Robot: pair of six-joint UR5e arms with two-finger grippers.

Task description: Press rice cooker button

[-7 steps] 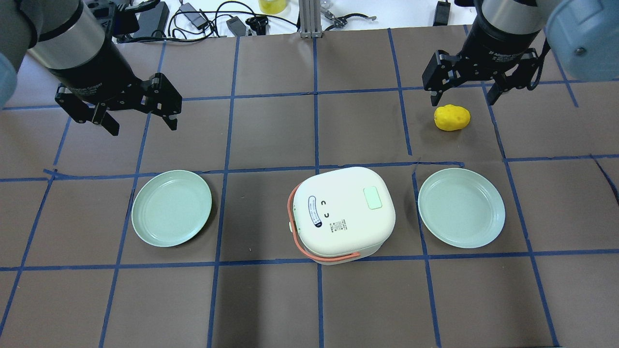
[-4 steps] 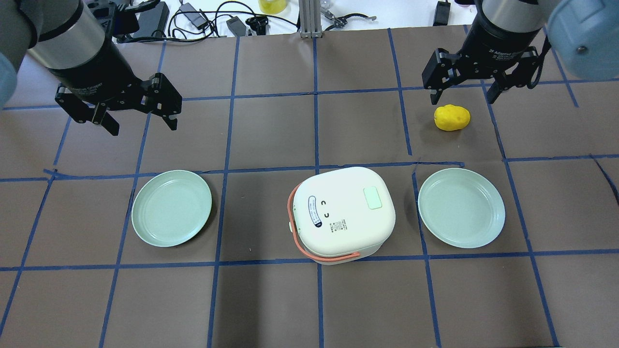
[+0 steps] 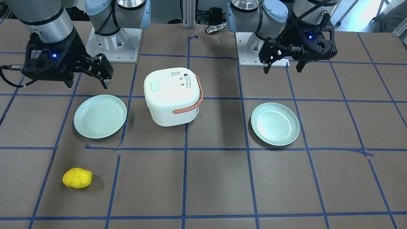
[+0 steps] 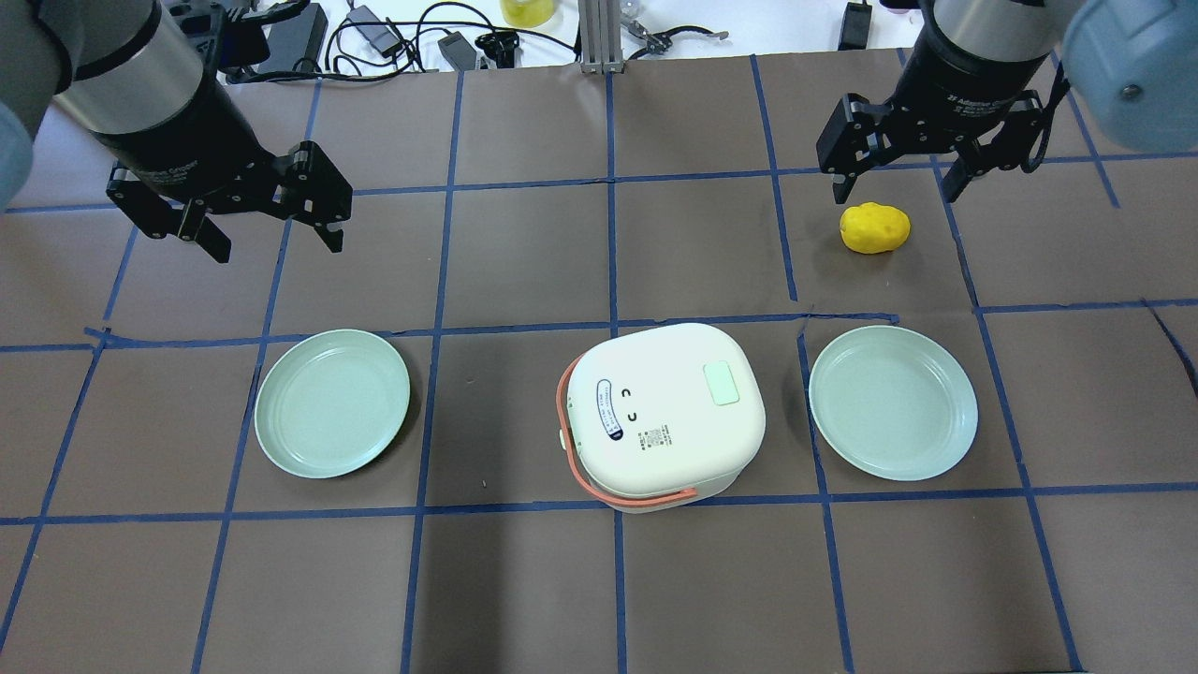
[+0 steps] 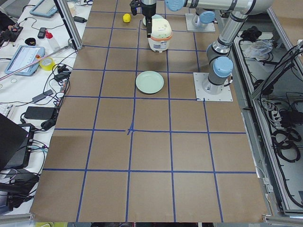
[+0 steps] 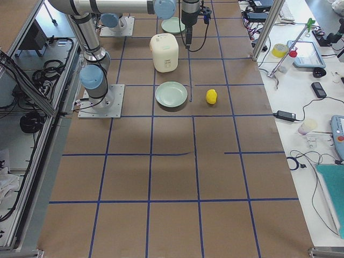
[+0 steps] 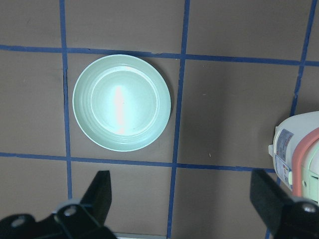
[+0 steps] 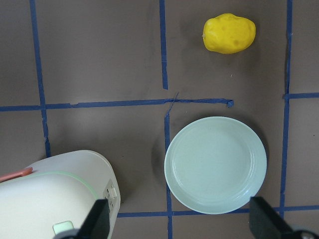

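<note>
One rice cooker (image 4: 664, 412) sits at centre frame overhead, its pale green button (image 4: 722, 383) on the lid, well below both claws: left gripper (image 4: 277, 245) upper left, right gripper (image 4: 896, 195) upper right, fingers apart, empty. Two plates, left plate (image 4: 332, 402) and right plate (image 4: 893, 402), flank it; one yellow potato (image 4: 874, 227) lies just below the right gripper in frame.

Rice cooker (image 4: 664, 412) – smooth white plastic with a slight sheen; handle (image 3: 186, 110) smooth coral plastic. Left-side plate (image 4: 332, 402) near the left gripper (image 4: 278, 249) and right-side plate (image 4: 894, 402) near the right gripper (image 4: 896, 197): glossy pale green. Grippers matt black. Yellow lump (image 4: 875, 227) just beside the right one – pitted, dull. Table cover (image 4: 524, 262) matt brown paper.
</note>
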